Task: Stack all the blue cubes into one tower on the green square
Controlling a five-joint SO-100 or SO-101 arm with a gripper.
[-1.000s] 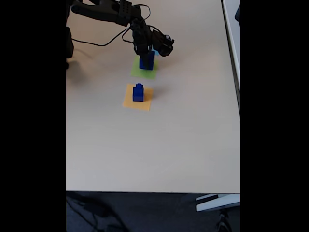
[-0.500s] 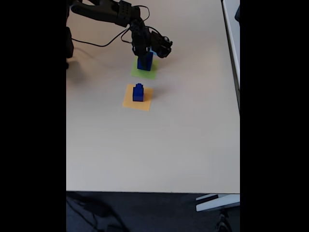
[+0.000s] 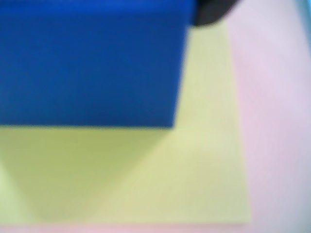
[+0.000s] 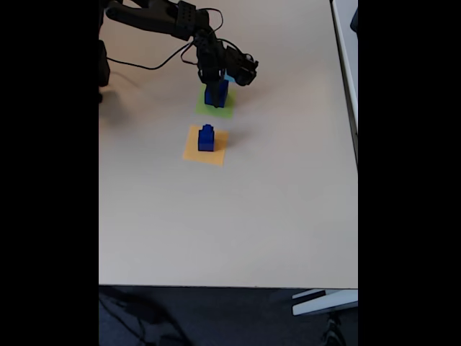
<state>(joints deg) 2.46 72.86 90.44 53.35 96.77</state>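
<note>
In the fixed view a large blue cube stands over the green square at the table's far side. My gripper comes down on it from above and is opening around it. The wrist view has the same blue cube very close at the upper left, the green square under and in front of it, and one dark fingertip at the top edge. Two smaller blue cubes stand stacked, the smaller on top, on an orange patch nearer the camera.
A corner of a light-blue patch peeks out beside the gripper. The black arm and its cable reach in from the top left. The beige table ends at a front edge, with dark floor below it.
The gripper and the large blue cube have shifted slightly toward the near side over the green square. The stack on the orange patch has not moved.
</note>
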